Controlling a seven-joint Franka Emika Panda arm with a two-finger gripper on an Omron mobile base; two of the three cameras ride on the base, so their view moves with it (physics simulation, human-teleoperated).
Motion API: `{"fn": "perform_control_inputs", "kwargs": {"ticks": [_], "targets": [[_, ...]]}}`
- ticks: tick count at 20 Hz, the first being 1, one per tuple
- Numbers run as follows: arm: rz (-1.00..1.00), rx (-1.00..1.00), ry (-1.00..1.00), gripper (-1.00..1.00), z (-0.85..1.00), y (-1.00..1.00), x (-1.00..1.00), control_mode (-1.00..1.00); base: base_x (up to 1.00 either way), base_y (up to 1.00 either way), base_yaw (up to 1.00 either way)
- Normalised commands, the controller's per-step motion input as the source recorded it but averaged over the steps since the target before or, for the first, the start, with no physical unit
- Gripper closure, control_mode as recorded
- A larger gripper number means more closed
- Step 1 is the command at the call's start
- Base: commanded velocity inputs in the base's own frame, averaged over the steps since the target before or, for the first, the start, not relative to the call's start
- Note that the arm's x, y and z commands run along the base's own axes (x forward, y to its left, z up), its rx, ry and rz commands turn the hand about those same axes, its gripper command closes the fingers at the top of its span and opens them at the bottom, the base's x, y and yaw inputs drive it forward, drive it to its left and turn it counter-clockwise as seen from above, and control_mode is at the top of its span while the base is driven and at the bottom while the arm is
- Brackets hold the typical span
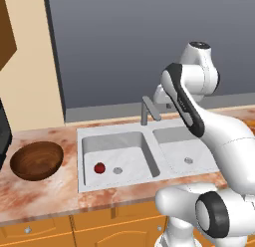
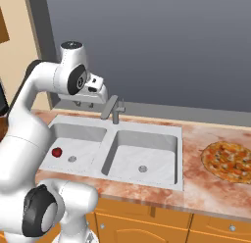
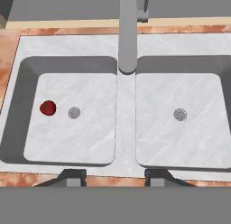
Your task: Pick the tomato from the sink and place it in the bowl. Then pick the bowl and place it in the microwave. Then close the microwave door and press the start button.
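Gripper (image 3: 115, 175) high over the sink (image 1: 149, 133), jaws apart, holding nothing
Tomato (image 1: 99, 168) in the left basin, just left of its drain (image 1: 117, 170) — bowl (image 1: 37, 160) on the counter (image 1: 45, 193), left of the sink

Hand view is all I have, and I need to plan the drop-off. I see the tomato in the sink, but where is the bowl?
Observer: The bowl sits on the counter, left of the sink.
Operator: Anything in it?
Observer: No, it looks empty; the tomato lies in the left basin beside the drain.
Operator: What is on the counter's other side?
Observer: A pizza, right of the sink.
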Motion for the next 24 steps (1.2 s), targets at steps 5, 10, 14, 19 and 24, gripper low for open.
{"fn": "perform_control_inputs", "kwargs": {"ticks": [5,10,14,19,24], "targets": [[0.02,-0.07,-0.03,-1.00,-0.07,0.39,-0.51,-1.00,0.00,0.00,0.00],[0.54,-0.26,0.00,-1.00,-0.44,1.00,-0.55,-1.00,0.00,0.00,0.00],[0.58,-0.14,0.00,-1.00,-0.66,0.96,-0.08,-1.00,0.00,0.00,0.00],[0.49,-0.01,0.01,-1.00,-0.79,0.54,0.58,-1.00,0.00,0.00,0.00],[0.24,0.00,0.00,-1.00,-0.84,0.35,0.71,-1.00,0.00,0.00,0.00]]}}
